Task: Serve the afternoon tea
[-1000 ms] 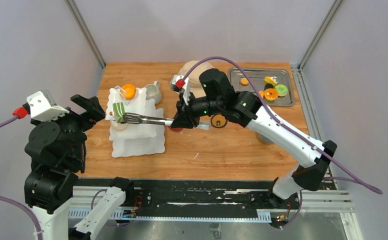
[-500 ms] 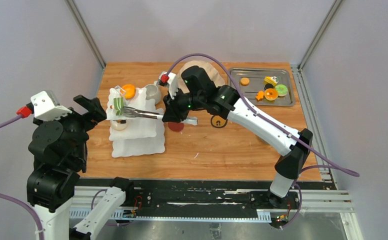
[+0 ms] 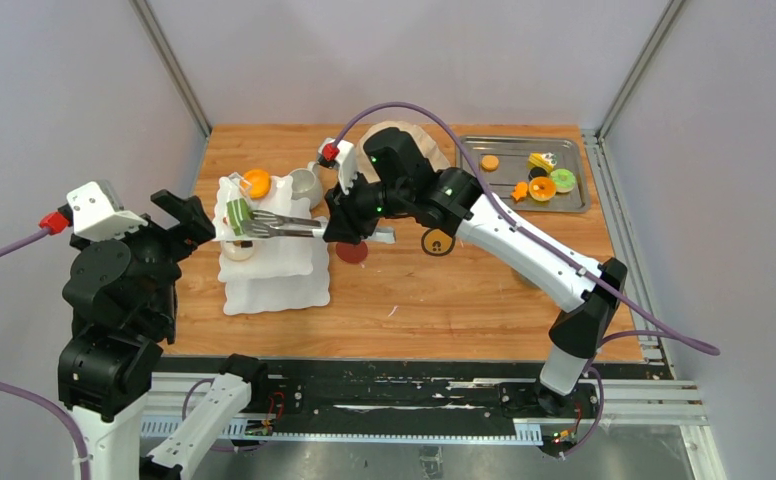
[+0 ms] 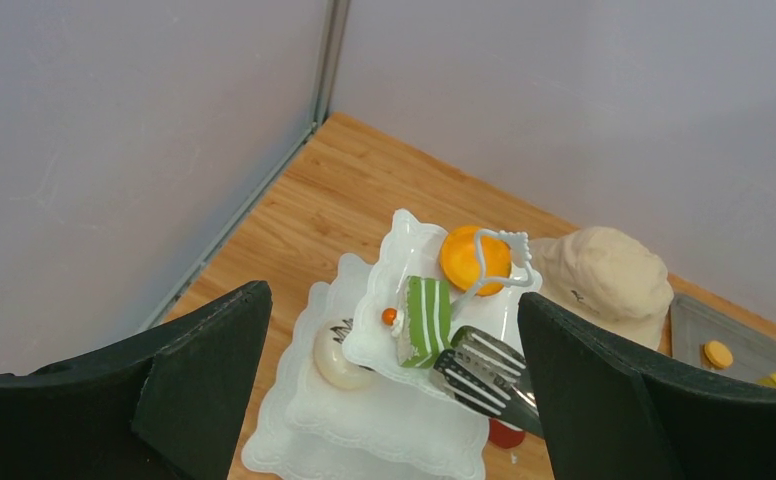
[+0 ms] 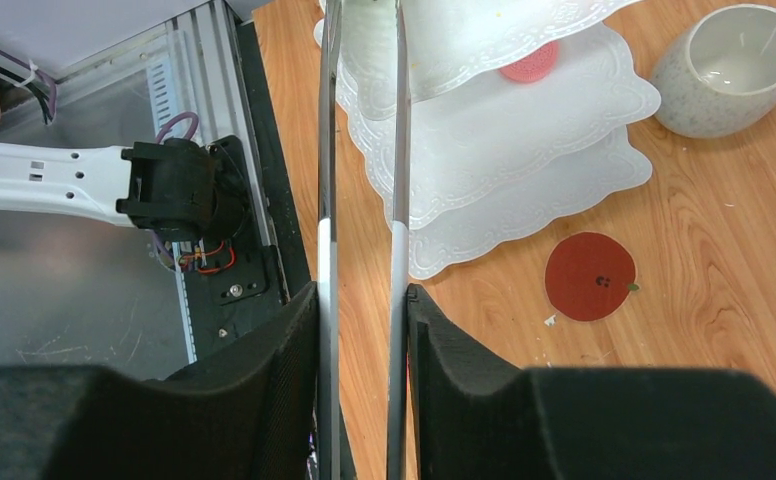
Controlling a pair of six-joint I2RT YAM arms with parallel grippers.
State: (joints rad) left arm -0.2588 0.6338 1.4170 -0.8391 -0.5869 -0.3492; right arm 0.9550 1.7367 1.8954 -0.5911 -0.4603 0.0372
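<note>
Left gripper (image 3: 186,222) hangs at the left side of the table (image 3: 444,295), jaws spread wide with nothing between them, just left of the white three-tier stand (image 3: 274,285). On the stand's top tier a green striped pastry (image 3: 237,213) lies nearer, and an orange pastry (image 3: 256,182) sits farther back. A cream round pastry (image 4: 338,360) sits on the middle tier. The forked tips of the long metal tongs (image 3: 284,228) lie just right of the green striped pastry, slightly parted; whether they touch it I cannot tell. Right gripper (image 3: 342,228) is clamped on the tongs' two arms, holding them level above the stand. A grey mug (image 3: 307,183) stands by the stand's far right corner. A red disc (image 3: 352,252) lies just right of the stand, and a beige hat (image 3: 409,140) lies farther back. At the far right a metal tray (image 3: 494,192) holds more pastries (image 3: 541,187).
</note>
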